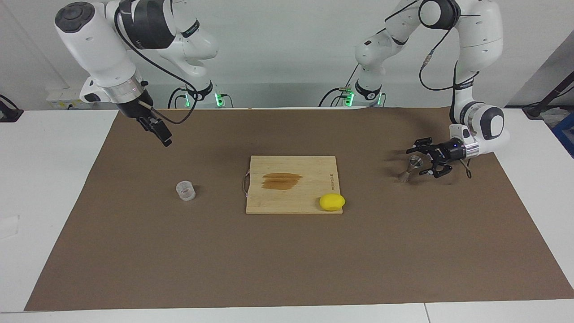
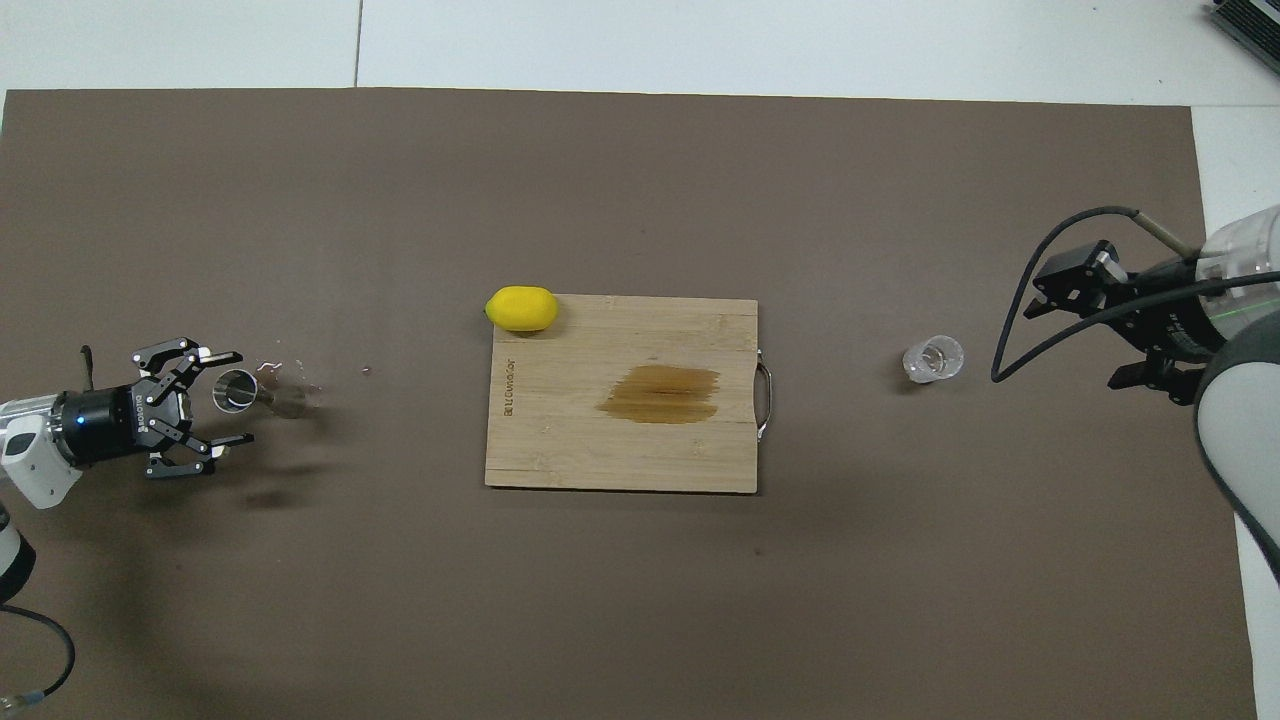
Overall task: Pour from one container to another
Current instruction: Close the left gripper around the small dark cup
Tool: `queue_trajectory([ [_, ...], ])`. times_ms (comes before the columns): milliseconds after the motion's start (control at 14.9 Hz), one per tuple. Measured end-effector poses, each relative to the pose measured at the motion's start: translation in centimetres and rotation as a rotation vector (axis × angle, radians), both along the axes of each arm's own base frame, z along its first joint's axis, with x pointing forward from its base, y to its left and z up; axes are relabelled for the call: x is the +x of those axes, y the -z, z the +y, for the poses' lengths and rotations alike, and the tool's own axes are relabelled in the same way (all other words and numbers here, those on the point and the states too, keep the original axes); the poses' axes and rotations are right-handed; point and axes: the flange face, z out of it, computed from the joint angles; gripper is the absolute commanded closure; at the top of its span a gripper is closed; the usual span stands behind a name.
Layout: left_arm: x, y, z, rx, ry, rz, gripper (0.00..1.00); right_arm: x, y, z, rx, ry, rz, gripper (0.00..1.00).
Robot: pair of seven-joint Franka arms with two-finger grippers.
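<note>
The small clear cup (image 1: 185, 190) stands upright on the brown mat toward the right arm's end; it also shows in the overhead view (image 2: 933, 358). The grey metal jigger (image 1: 409, 168) stands on the mat toward the left arm's end and seems to lean a little toward the left gripper; it also shows in the overhead view (image 2: 245, 391). My left gripper (image 1: 418, 161) is low and horizontal, open, with one finger on each side of the jigger's upper cone (image 2: 228, 398). My right gripper (image 1: 163, 137) (image 2: 1090, 335) waits raised and open above the mat, about as far from the robots as the cup.
A wooden cutting board (image 1: 291, 204) with a brown stain and a metal handle lies mid-table. A yellow lemon (image 1: 332, 202) sits at its corner, on the side away from the robots. A few shiny droplets (image 2: 275, 368) lie on the mat beside the jigger.
</note>
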Motion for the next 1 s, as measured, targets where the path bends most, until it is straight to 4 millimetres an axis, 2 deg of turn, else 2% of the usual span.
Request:
queue_trajectory([
  [536,0.11,-0.38,-0.57,-0.036,0.008,-0.008,0.0,0.0,-0.03,0.15,0.0,-0.003,-0.002,0.01],
  [938,-0.03,-0.4,-0.16,-0.038,0.001,-0.008,0.06,0.0,-0.04,0.2,0.0,-0.004,-0.002,0.01],
  [1005,-0.07,-0.4,-0.02,-0.038,-0.002,-0.008,0.1,0.0,-0.05,0.22,0.0,-0.004,-0.002,0.01],
])
